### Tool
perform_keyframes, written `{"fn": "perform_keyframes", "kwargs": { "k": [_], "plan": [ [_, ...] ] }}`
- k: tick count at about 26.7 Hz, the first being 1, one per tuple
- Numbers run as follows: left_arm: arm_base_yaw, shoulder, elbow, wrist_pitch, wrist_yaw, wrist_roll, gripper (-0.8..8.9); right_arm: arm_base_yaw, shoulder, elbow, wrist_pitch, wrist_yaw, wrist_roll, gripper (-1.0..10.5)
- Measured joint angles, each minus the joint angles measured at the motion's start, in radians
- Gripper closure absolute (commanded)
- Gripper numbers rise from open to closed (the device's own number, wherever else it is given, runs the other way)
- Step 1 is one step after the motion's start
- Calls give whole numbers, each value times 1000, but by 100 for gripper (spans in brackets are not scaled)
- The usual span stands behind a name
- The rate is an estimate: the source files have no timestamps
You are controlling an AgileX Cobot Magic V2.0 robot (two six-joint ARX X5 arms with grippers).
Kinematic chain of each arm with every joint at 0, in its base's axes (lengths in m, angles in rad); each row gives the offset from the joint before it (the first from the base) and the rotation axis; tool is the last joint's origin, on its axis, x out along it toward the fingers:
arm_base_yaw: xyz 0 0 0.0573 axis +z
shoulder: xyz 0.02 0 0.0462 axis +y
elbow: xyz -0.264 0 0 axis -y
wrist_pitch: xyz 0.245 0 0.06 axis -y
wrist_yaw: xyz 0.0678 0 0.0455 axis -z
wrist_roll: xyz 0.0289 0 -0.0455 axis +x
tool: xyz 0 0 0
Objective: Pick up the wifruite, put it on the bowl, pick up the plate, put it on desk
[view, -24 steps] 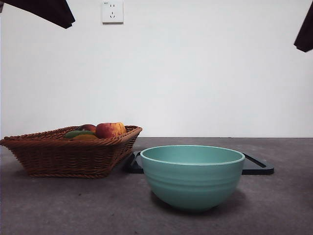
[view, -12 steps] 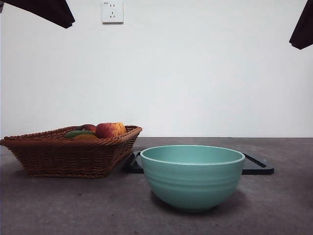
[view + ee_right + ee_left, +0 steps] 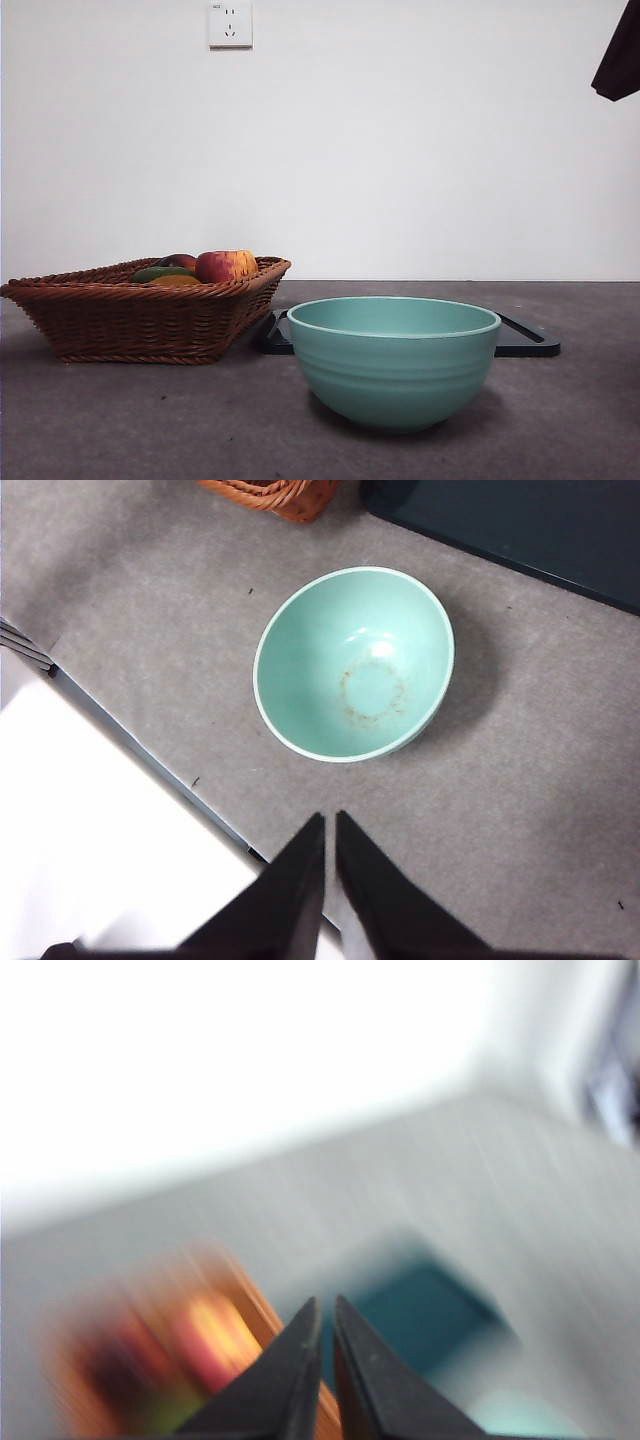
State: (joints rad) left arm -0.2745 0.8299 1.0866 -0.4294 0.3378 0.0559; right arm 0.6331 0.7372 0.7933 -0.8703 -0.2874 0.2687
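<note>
Fruit pile (image 3: 205, 266) sits in wicker basket (image 3: 130, 320), left of teal bowl (image 3: 393, 360), empty on desk (image 3: 150, 420). Left gripper (image 3: 326, 1305) and right gripper (image 3: 329, 820) both pinched nearly closed, holding nothing. Fruit looks light, smooth, round: grip across its widest part.

right end effector (image 3: 329, 825) jaws closed together above the desk (image 3: 520, 810); the bowl (image 3: 353, 663) sits empty.
</note>
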Motion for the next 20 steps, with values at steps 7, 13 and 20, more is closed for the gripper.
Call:
{"fn": "perform_keyframes", "kwargs": {
  "k": [7, 13, 20],
  "plan": [
    [241, -289, -239, 294, -106, 44, 794, 0, 0, 0, 0, 0, 0, 938],
    [294, -477, -483, 345, -249, 52, 794, 0, 0, 0, 0, 0, 0, 938],
    [332, -647, -716, 343, -279, 51, 794, 0, 0, 0, 0, 0, 0, 938]
  ]
}}
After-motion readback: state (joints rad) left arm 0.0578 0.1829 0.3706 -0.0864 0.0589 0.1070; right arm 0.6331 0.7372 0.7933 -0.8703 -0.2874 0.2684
